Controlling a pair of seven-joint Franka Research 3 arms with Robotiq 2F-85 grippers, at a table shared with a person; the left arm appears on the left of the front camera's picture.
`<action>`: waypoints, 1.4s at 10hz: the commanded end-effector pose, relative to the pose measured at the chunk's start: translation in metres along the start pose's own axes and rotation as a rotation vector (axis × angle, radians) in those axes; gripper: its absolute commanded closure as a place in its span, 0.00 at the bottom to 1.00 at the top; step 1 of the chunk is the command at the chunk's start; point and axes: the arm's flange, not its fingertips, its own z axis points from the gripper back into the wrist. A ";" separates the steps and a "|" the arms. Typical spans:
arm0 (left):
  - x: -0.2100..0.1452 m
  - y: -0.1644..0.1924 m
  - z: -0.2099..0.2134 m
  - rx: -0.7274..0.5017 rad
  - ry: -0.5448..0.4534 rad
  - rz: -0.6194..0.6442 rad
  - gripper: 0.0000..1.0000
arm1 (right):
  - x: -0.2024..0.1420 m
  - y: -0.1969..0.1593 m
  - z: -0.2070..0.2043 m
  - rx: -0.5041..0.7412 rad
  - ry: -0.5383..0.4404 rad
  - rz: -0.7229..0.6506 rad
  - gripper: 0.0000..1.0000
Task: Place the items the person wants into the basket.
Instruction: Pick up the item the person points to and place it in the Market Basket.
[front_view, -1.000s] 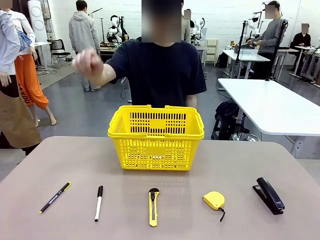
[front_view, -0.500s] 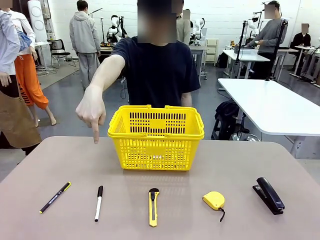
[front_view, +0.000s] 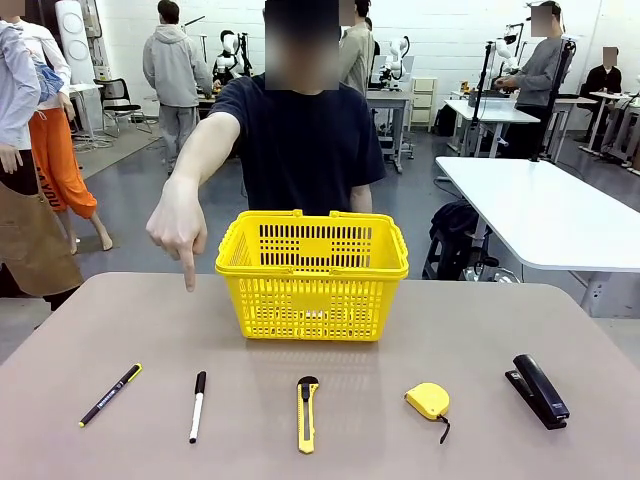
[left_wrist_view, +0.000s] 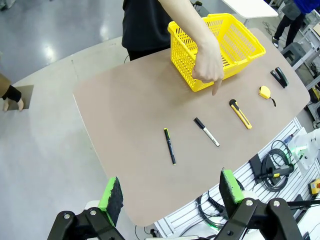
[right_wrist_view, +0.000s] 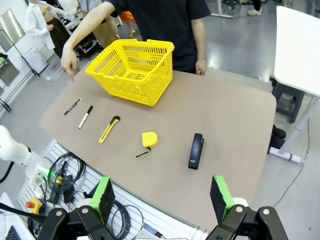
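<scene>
The yellow basket stands at the table's far middle, in front of the person in a dark T-shirt. The person's hand hangs left of the basket with its index finger pointing down toward the table. Along the near side lie the white marker with a black cap, the yellow tape measure and the dark stapler. My left gripper is open, high above the table's left end. My right gripper is open too, high over the near right edge, the stapler below it.
A black pen with yellow ends lies at the far left of the row. A yellow-and-black utility knife lies in the middle, in front of the basket. A white table stands off to the right.
The person's arm swung from a raised fist out to a downward point left of the basket, and the hand has dropped slightly. Nothing on the table has moved.
</scene>
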 end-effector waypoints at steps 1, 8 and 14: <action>0.000 0.001 0.002 0.006 -0.012 0.000 0.00 | -0.001 0.005 0.007 0.000 -0.009 0.010 0.00; 0.011 -0.108 -0.106 0.152 0.309 -0.290 0.00 | -0.001 0.005 0.007 0.000 -0.009 0.010 0.00; -0.010 -0.196 -0.244 0.298 0.571 -0.022 0.00 | -0.001 0.005 0.007 0.000 -0.009 0.010 0.00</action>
